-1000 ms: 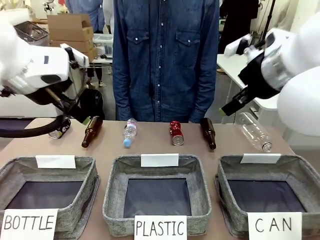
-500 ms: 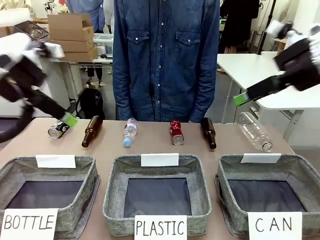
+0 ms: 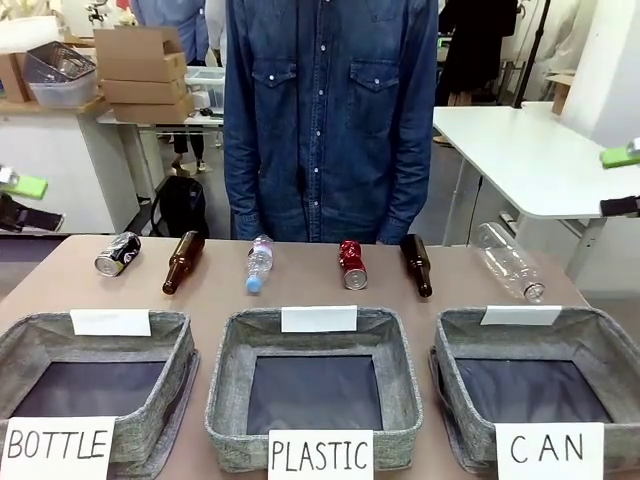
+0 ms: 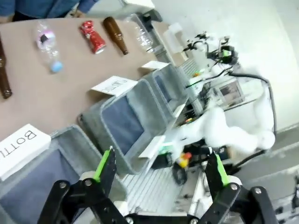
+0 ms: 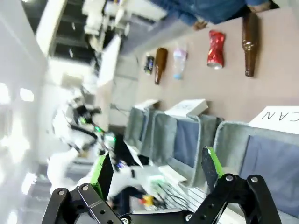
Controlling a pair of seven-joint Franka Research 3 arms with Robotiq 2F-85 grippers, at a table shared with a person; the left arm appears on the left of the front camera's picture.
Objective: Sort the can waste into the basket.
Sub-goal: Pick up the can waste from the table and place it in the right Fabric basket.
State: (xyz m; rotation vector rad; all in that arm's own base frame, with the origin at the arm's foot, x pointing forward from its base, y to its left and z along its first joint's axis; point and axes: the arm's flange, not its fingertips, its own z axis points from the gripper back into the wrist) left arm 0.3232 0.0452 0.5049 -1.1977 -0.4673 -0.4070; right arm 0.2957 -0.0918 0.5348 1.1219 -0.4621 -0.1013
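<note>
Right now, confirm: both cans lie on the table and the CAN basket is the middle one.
Not the middle: the front view shows the CAN basket at the robot's right end. Red can and dark can do lie on the table.

Front view was bright and even, lit by diffuse indoor light from above, and sharp throughout. Only soft, short shadows showed under the brown glass bottle on the table. There were small highlights on the red can and the clear plastic bottle. The white table was near blown out. The lining of the basket was dark, without detail.

Left wrist view was tilted and motion-smeared, its upper right washed to white; the left gripper was crisper than the background. Right wrist view was blurrier, overexposed on its left side and stretched at the edges; the right gripper was fairly sharp.
</note>
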